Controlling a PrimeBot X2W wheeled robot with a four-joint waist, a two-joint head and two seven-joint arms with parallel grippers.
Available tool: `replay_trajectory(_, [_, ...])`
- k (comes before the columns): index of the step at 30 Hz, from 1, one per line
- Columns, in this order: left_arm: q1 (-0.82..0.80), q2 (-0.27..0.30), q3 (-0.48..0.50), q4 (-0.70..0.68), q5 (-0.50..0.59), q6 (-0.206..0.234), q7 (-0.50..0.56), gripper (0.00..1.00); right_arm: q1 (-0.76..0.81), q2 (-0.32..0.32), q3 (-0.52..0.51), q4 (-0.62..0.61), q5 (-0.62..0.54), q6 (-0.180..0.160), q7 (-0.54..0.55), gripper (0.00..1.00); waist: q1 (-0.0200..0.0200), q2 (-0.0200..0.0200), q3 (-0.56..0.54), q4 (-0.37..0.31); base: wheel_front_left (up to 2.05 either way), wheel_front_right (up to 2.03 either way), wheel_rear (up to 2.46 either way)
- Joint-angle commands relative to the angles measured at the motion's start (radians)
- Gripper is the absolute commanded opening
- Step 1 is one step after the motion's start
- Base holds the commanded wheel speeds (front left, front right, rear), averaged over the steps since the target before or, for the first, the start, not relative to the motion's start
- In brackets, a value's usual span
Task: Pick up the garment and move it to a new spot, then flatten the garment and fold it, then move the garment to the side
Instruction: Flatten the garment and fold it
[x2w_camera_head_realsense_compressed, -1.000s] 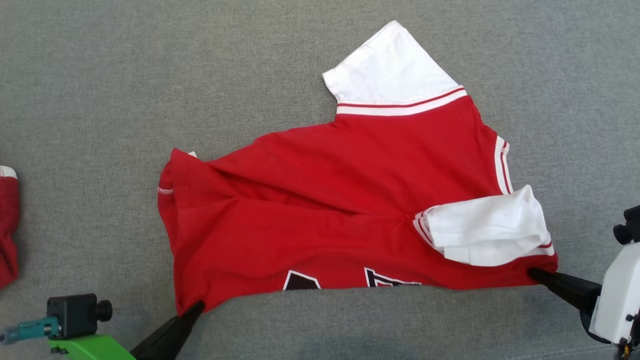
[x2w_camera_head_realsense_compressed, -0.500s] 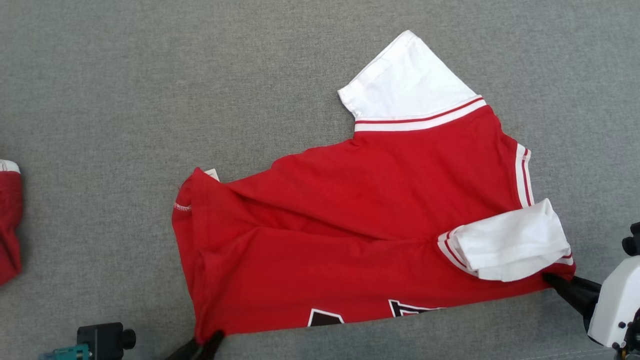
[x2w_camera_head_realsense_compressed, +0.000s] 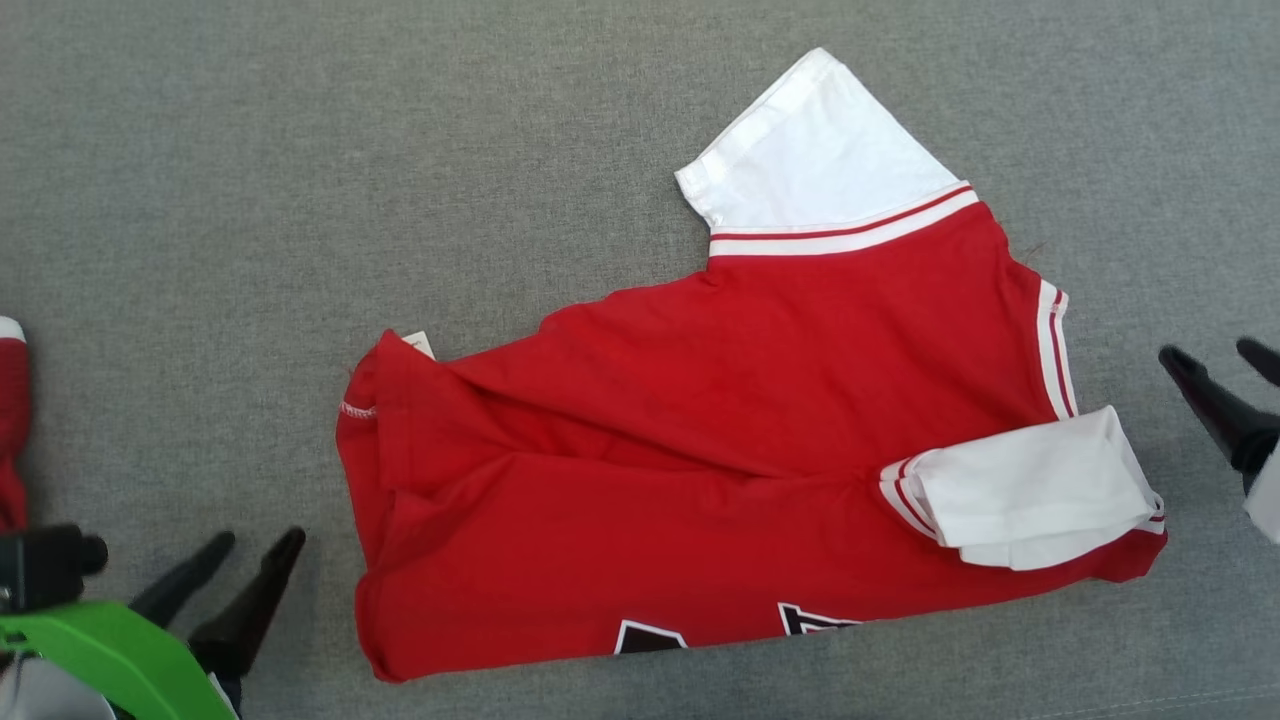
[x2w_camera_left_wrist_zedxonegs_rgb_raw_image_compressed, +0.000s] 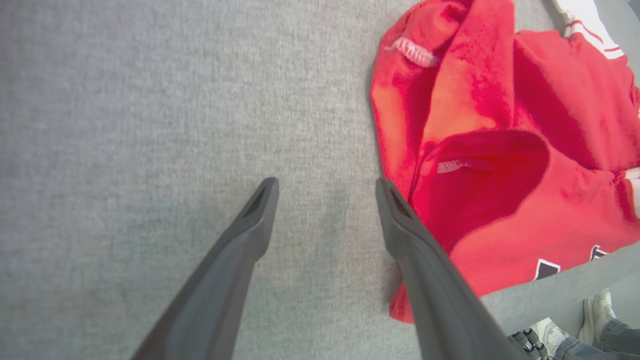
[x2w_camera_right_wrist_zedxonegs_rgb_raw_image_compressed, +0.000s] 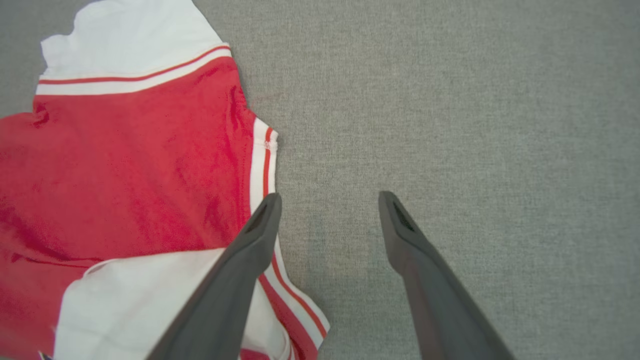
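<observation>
Grey fabric-covered desk takes up the head view. Red garment lies on it between the two end effectors, partly folded and wrinkled, nothing gripping it. Left end effector sits just off the garment's near left corner, apart from the cloth, jaws spread wide and holding nothing. In the left wrist view its right-hand finger lines up with the red hem edge; contact cannot be told there, though the head view shows a gap. Right end effector is beyond the garment's right edge, near the striped trim and apart from it, jaws also wide and empty. In the right wrist view its left-hand finger crosses in front of the folded sleeve. Green arm part sits behind the left end effector at the bottom left. One white sleeve sticks out flat on the far side, ahead and left of the right end effector. The other white sleeve is doubled back over the red body, just left of and nearer than the right end effector. A second red cloth pokes in at the left edge, past the left end effector. Black-and-white print shows at the near hem. A small white label is at the far left corner. A person's shoe shows below the desk edge in the left wrist view.
</observation>
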Motion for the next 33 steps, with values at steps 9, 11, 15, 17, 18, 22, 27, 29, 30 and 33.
replay_trajectory(9, [-0.337,-0.006,-0.041,-0.007,0.049,0.049,0.206,1.0,-0.415,-0.006,0.249,0.174,-0.119,0.0,-0.088,1.0,0.0,0.0084,0.094,-0.004,0.0,0.0,0.0])
replay_trajectory(11, [-0.393,-0.038,-0.06,0.008,0.054,0.048,0.231,1.0,-0.481,-0.006,0.306,0.224,-0.132,0.0,-0.102,1.0,0.0,0.0084,0.106,0.003,0.0,0.0,0.0])
replay_trajectory(15, [-0.481,-0.084,-0.092,0.024,0.06,0.033,0.273,1.0,-0.596,-0.018,0.383,0.316,-0.156,0.0,-0.134,1.0,0.0,0.0084,0.124,0.025,0.0,0.0,0.0])
replay_trajectory(17, [-0.521,-0.099,-0.106,0.033,0.069,0.026,0.291,1.0,-0.642,-0.02,0.41,0.367,-0.167,0.0,-0.148,1.0,0.0,0.0084,0.132,0.038,0.0,0.0,0.0])
replay_trajectory(18, [-0.54,-0.105,-0.113,0.036,0.076,0.022,0.3,1.0,-0.666,-0.018,0.425,0.39,-0.173,0.0,-0.156,1.0,0.0,0.0084,0.137,0.044,0.0,0.0,0.0])
replay_trajectory(22, [-0.597,-0.126,-0.151,0.048,0.093,0.0,0.334,1.0,-0.744,-0.005,0.473,0.481,-0.192,0.0,-0.189,1.0,0.0,0.0084,0.15,0.071,0.0,0.0,0.0])
replay_trajectory(27, [-0.638,-0.15,-0.209,0.093,0.117,-0.032,0.381,1.0,-0.814,0.01,0.531,0.582,-0.199,0.0,-0.208,1.0,0.0,0.0084,0.157,0.099,0.0,0.0,0.0])
replay_trajectory(29, [-0.642,-0.159,-0.227,0.11,0.112,-0.047,0.396,1.0,-0.84,0.013,0.547,0.615,-0.2,0.0,-0.216,1.0,0.0,0.0084,0.157,0.108,0.0,0.0,0.0])
replay_trajectory(30, [-0.642,-0.159,-0.227,0.11,0.112,-0.047,0.396,1.0,-0.84,0.013,0.547,0.615,-0.2,0.0,-0.216,1.0,0.0,0.0084,0.157,0.108,0.0,0.0,0.0])
replay_trajectory(33, [-0.642,-0.178,-0.253,0.136,0.106,-0.066,0.407,1.0,-0.869,0.019,0.572,0.655,-0.196,0.0,-0.225,1.0,0.0,0.0084,0.156,0.12,0.0,0.0,0.0])
